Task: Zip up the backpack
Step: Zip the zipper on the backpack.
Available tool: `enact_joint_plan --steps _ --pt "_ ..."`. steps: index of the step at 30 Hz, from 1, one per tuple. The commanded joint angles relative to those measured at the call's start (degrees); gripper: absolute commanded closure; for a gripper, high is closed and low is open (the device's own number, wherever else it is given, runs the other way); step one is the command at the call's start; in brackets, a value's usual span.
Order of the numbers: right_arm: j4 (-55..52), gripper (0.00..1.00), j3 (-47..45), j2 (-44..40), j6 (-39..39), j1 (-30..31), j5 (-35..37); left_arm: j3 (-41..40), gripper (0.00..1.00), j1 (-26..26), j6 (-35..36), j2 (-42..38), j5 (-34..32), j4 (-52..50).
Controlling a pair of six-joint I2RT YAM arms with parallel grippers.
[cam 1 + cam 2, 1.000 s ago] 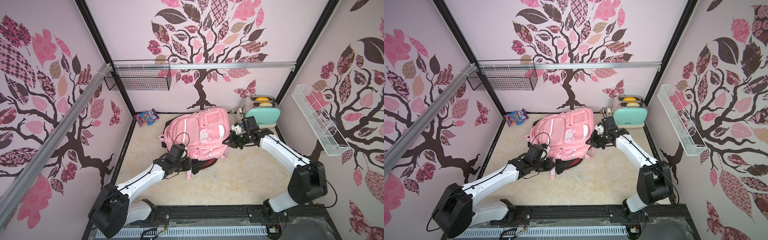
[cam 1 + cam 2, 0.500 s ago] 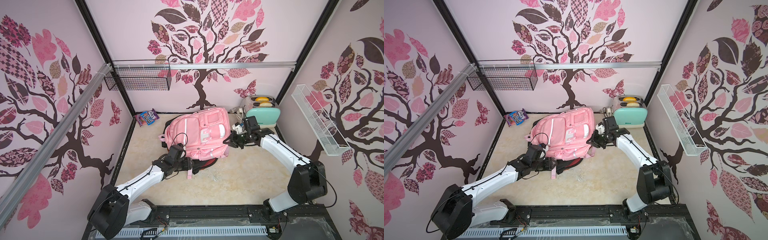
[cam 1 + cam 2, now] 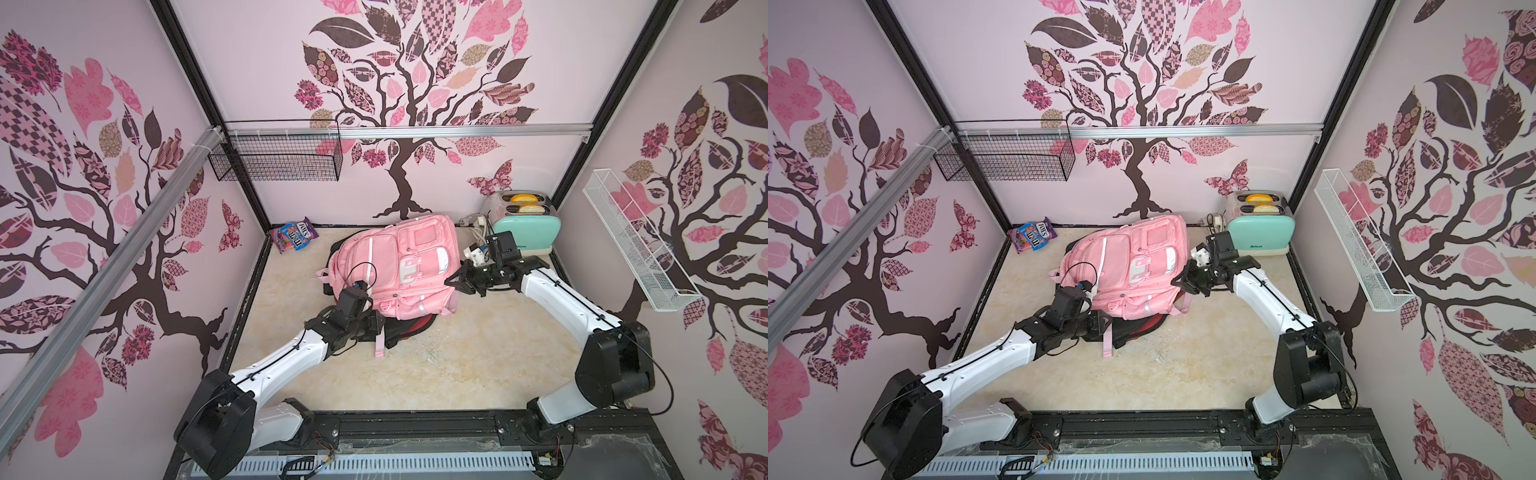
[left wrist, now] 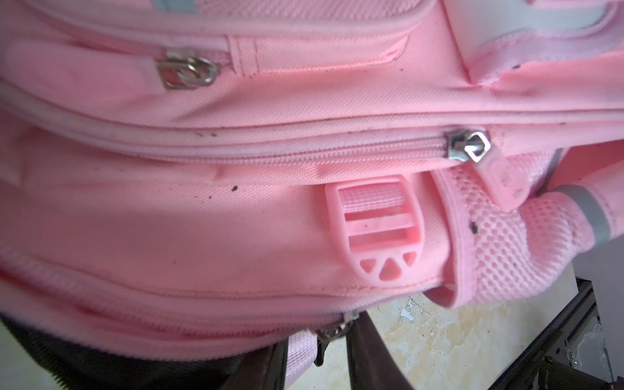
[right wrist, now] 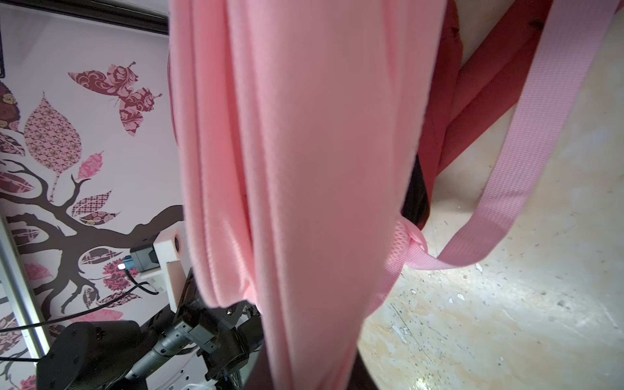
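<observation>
Pink fabric fills both wrist views: the backpack [image 3: 407, 266] lies flat on the beige floor [image 3: 457, 365], front pockets up, just beside the mint toaster [image 3: 525, 232]. The right gripper [image 3: 453, 284] sits at the backpack edge nearest the toaster, its jaws closed on that edge. In the right wrist view the pink cloth hangs right in front of the lens.

The left gripper [image 3: 379, 327] is at the backpack's lower edge, on the side away from the toaster, where a pink strap [image 3: 379, 347] trails onto the floor. In the left wrist view its dark fingers [image 4: 368, 354] stand a little apart by the metal zipper slider [image 4: 334, 329] of the lower seam. I cannot tell whether they pinch its tab. To the left of that slider the seam gapes open. A candy bag [image 3: 294, 235] lies far from the toaster, beyond the backpack.
</observation>
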Motion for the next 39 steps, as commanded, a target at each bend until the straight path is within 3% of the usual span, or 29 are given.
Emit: enact_joint_plan --steps 1,7,16,17,18,19,22,27,33,39 --pt "7.49 1.00 3.81 -2.80 0.42 -0.50 -3.63 1.34 0.73 -0.14 1.22 0.29 -2.42 0.89" --pt "7.54 1.00 3.97 -3.81 0.82 -0.50 -3.87 1.08 0.99 -0.17 0.76 0.77 -2.57 2.12" --pt "7.65 1.00 4.26 -3.06 1.35 -0.76 -3.19 -0.49 1.00 -0.04 -0.29 -3.22 -2.70 0.95" --pt "8.35 1.00 4.42 -3.02 2.08 -0.75 -3.87 -1.18 0.99 -0.06 -0.55 -3.76 -1.86 1.78" --pt "9.18 1.00 4.27 -2.98 2.97 -0.78 -4.70 -2.43 0.86 -0.06 -1.10 -4.58 -0.90 3.39" --pt "10.12 1.00 4.32 -3.01 3.78 -0.77 -5.60 -3.58 0.80 0.04 -1.71 -5.36 0.14 5.33" --pt "11.84 1.00 3.95 -3.15 5.97 -0.71 -7.60 -8.29 0.70 0.47 -3.86 -7.70 2.73 12.18" --pt "14.09 1.00 2.68 -3.69 8.63 -0.83 -9.82 -12.37 0.75 0.99 -5.82 -7.62 6.05 20.49" --pt "15.97 1.00 1.75 -4.53 10.12 -0.79 -11.12 -12.59 0.84 0.99 -5.42 -7.76 6.32 22.53" --pt "15.96 1.00 1.78 -4.60 10.18 -0.88 -11.30 -11.46 0.71 0.93 -3.76 -10.45 3.62 17.48"
